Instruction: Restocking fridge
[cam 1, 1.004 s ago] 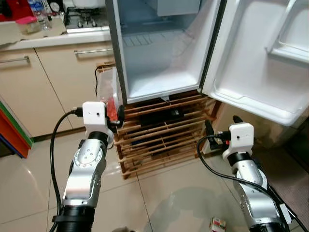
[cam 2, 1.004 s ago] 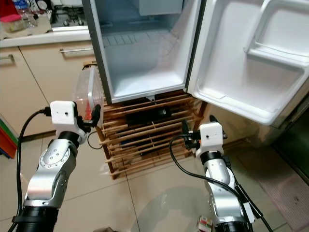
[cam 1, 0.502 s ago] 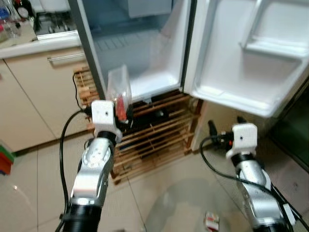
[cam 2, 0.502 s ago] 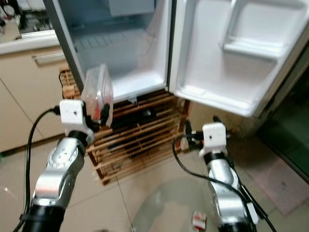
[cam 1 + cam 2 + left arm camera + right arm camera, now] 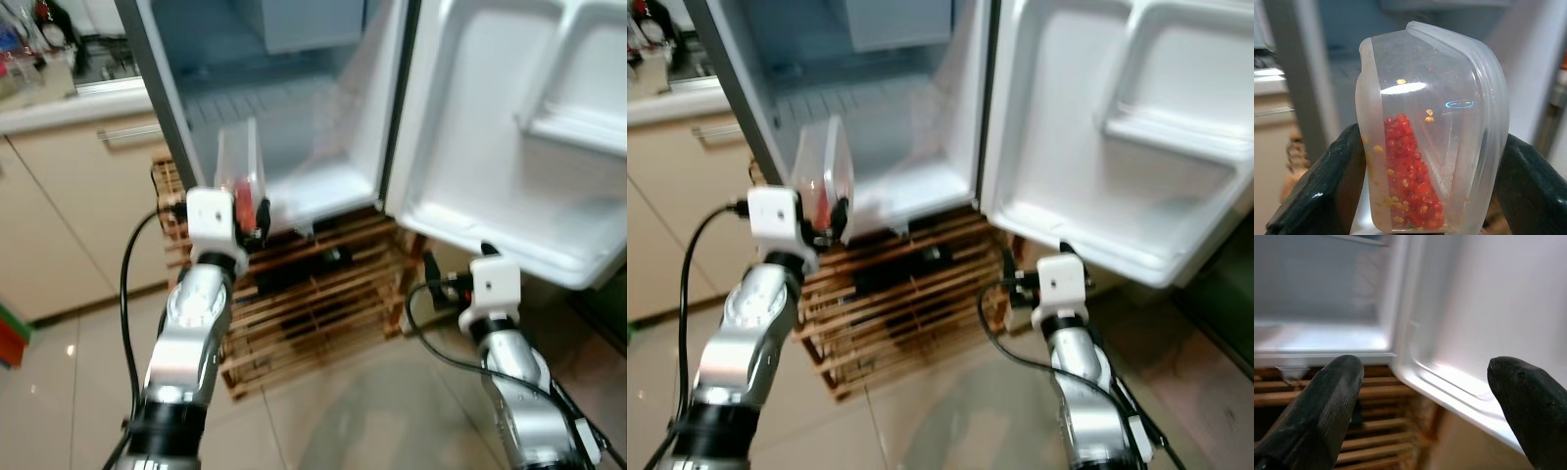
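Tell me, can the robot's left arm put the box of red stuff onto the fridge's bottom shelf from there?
Probably yes: the left gripper holds the container just before the open fridge, nothing between.

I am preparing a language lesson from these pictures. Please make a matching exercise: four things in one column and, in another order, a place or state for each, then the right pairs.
Things:
1. clear container
2. fridge door
3. right gripper
4. wooden rack

Places or states:
A. under the fridge
B. open, holding nothing
C. swung open
D. clamped in the left gripper, red bits inside

Pairs: 1-D, 2-C, 3-B, 4-A
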Robot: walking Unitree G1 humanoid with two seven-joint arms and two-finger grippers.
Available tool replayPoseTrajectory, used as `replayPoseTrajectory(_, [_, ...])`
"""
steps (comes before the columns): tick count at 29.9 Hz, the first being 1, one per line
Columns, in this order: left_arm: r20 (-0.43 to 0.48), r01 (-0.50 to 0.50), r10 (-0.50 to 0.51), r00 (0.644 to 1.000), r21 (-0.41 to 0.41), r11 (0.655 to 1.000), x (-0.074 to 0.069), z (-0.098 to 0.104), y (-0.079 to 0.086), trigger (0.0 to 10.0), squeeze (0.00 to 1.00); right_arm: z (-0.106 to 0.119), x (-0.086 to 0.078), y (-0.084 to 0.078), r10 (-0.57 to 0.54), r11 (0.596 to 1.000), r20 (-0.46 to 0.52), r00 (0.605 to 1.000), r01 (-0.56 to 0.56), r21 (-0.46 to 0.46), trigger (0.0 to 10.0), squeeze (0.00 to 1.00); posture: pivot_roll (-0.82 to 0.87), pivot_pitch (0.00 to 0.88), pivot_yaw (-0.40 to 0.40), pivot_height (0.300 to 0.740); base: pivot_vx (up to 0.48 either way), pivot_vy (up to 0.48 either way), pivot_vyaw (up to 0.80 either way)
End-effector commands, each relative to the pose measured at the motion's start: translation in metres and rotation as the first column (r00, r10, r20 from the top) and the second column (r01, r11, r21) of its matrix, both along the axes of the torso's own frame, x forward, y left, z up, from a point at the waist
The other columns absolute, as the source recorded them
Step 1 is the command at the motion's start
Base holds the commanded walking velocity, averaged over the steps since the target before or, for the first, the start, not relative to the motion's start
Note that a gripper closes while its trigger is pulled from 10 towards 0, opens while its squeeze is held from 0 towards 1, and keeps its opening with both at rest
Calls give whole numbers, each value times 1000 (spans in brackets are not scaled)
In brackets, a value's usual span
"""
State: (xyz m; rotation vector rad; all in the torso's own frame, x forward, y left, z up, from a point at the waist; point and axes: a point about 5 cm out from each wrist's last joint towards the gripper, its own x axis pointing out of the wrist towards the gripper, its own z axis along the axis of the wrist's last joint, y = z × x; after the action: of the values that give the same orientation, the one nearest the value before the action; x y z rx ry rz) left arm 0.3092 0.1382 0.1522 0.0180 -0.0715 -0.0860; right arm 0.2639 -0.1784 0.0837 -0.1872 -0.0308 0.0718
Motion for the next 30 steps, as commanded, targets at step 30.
replayPoseTrajectory(30, [-41,61,-63,997,-42,997,44,4,-22,10000,0,2,-10,15,43,999,-9,999,-43,12,10000,0,-109,16,22,740,31,0,0])
